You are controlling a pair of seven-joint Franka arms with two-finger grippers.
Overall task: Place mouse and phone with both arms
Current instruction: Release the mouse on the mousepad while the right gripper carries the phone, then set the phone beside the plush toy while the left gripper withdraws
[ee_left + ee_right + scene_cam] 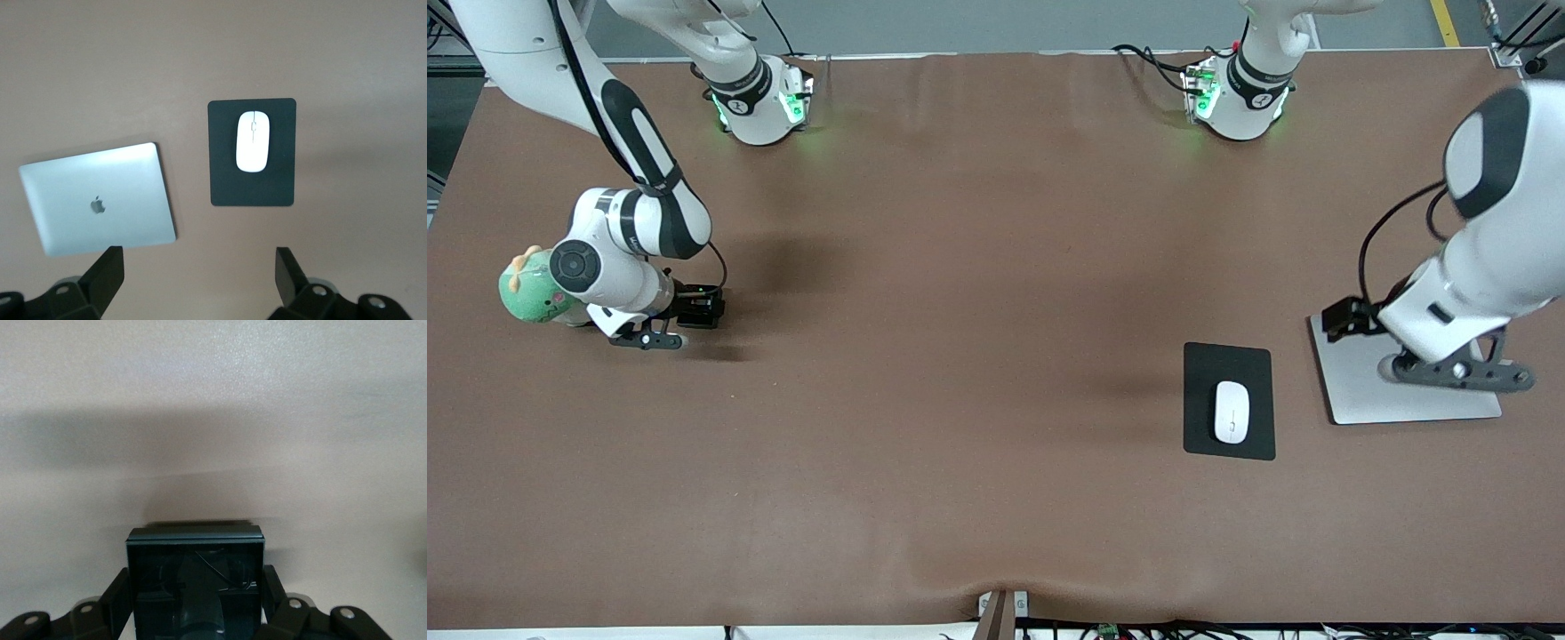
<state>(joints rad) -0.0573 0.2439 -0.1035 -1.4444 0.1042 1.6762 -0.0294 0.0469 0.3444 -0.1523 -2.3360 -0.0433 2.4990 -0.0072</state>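
Observation:
The white mouse (1231,412) lies on a black pad (1227,356) toward the left arm's end of the table. It also shows in the left wrist view (253,141). My left gripper (1463,373) is open and empty over a closed silver laptop (1360,396), beside the pad; its spread jaws show in the left wrist view (200,280). My right gripper (694,313) is low over the table at the right arm's end, shut on the black glossy phone (193,553), which fills the space between its fingers. I cannot tell whether the phone touches the table.
A green plush toy (527,289) sits beside the right arm's wrist. The silver laptop (100,200) lies beside the black pad (252,190). Brown cloth covers the table (960,356).

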